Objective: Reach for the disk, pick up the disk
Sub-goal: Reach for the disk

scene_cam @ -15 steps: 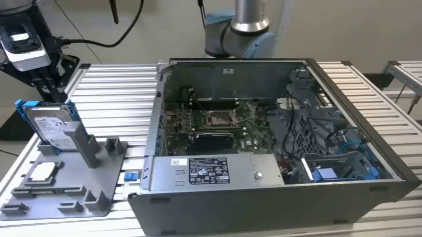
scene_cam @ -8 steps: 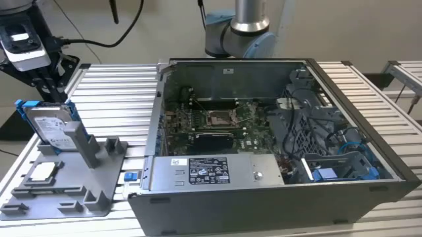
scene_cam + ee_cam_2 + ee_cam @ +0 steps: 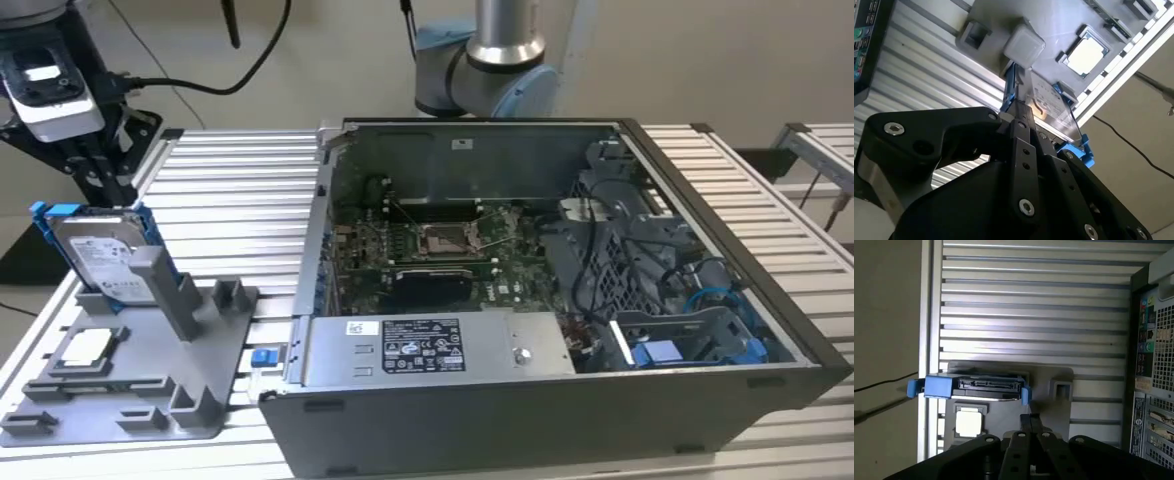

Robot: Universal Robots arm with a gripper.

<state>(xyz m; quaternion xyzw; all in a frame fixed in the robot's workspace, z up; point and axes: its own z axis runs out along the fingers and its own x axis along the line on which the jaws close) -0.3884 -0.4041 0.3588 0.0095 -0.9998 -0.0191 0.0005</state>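
Open air above the top edge of the disk (image 3: 104, 255), just under the gripper (image 3: 118, 190); bare counter (image 3: 227, 180) slats lie behind. Stand post (image 3: 167, 290) rises just before the labelled face (blocks that side). Computer case (image 3: 534, 400) walls off the exterior view's right.

One disk (image 3: 100, 255), one pale chip (image 3: 87, 347), one grey stand (image 3: 187, 395), one open computer case (image 3: 534, 430).

We see an open computer case (image 3: 534, 430) lying on a ribbed aluminium table (image 3: 240, 190), its motherboard (image 3: 441, 250) exposed. Beside the case, on the exterior view's left, sits a grey plastic stand (image 3: 174, 390) with upright posts. A small pale chip (image 3: 88, 347) rests flat in one of its recesses. A small blue clip (image 3: 263, 356) lies between stand and case.
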